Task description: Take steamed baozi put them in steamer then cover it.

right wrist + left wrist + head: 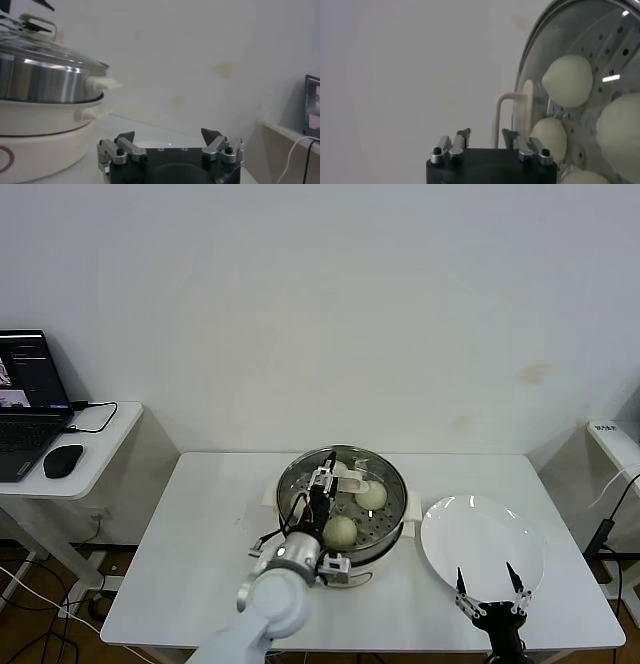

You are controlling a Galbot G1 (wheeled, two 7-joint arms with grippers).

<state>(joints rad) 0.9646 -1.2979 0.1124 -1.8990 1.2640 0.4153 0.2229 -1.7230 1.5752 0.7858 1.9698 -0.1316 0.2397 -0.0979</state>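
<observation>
White tabletop [190, 564] carries everything, and the steamer [343, 514] at its middle is the thing to steer by. Nearest the robot, off to the steamer's right and closer in, the right gripper [490, 589] hangs at the near rim of the empty white plate [483, 540], its two dark fingers spread wide with nothing between them. The plate itself lies just beside the steamer's right flank. On the steamer's near left side the left arm reaches in, and the left gripper [321, 482] sits above the clear glass cover [343, 479], which rests on the shiny steel basket. In the left wrist view its fingers [461, 139] stand apart, and the cover's cream-white handle [516, 111] rises just past them, slightly to one side of the gap, untouched by either. Through the glass, pale round baozi [340, 531] lie on the perforated floor, four of them counted in the left wrist view. Far off to the steamer's left, a side table [95, 454] holds a laptop [30, 399] and a black mouse [62, 460].
</observation>
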